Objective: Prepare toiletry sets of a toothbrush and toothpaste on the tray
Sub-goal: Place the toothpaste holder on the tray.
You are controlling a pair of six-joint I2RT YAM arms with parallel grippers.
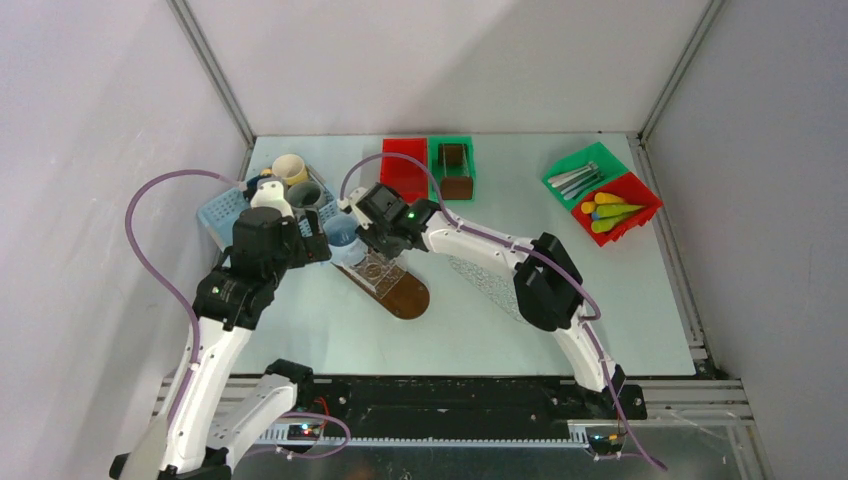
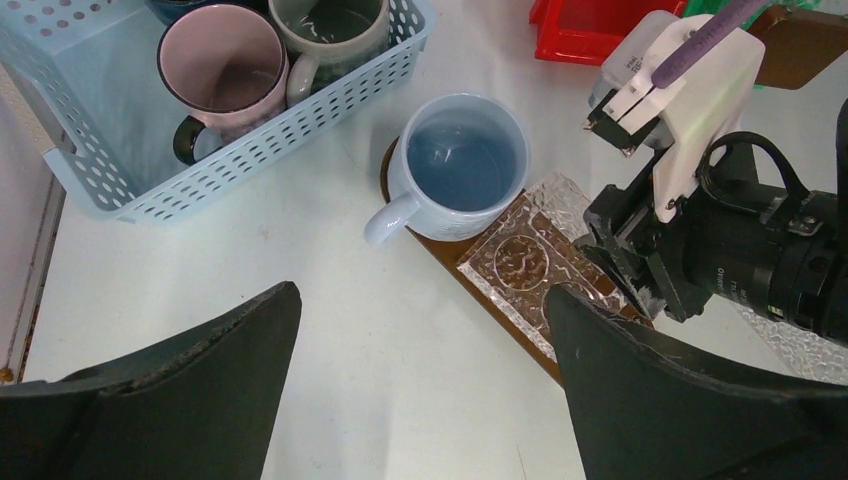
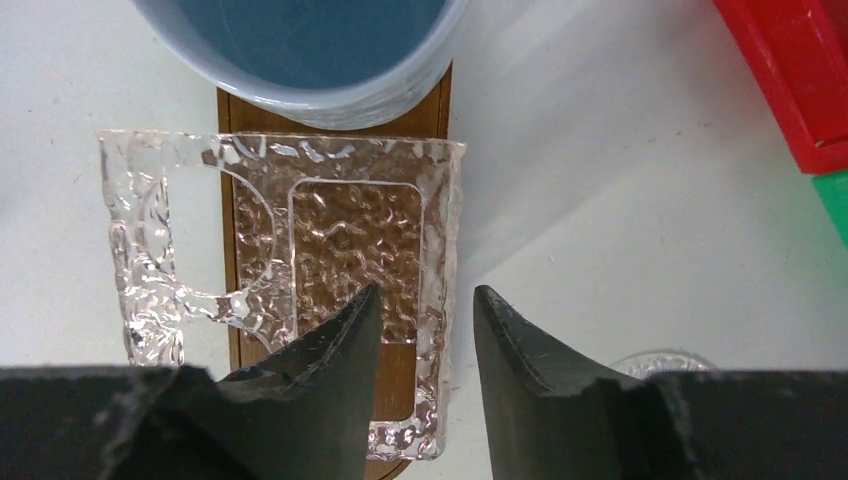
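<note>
From above, the toothbrushes [image 1: 580, 178] and tubes [image 1: 610, 212] lie well to the right of the wooden tray [image 1: 410, 298], none on it yet.

The left wrist view shows the left gripper [image 2: 420, 400] spread wide and empty, hovering high above the table beside the blue mug [image 2: 460, 165].

In the right wrist view, the right gripper [image 3: 425, 330] has its fingers slightly apart, straddling the rim of the glass dish [image 3: 340, 220] on the tray. The dish looks settled, so the gripper should lift straight up to avoid dragging it.

left end effector [image 2: 422, 295]: spread wide | right end effector [image 3: 426, 292]: narrowly parted
</note>
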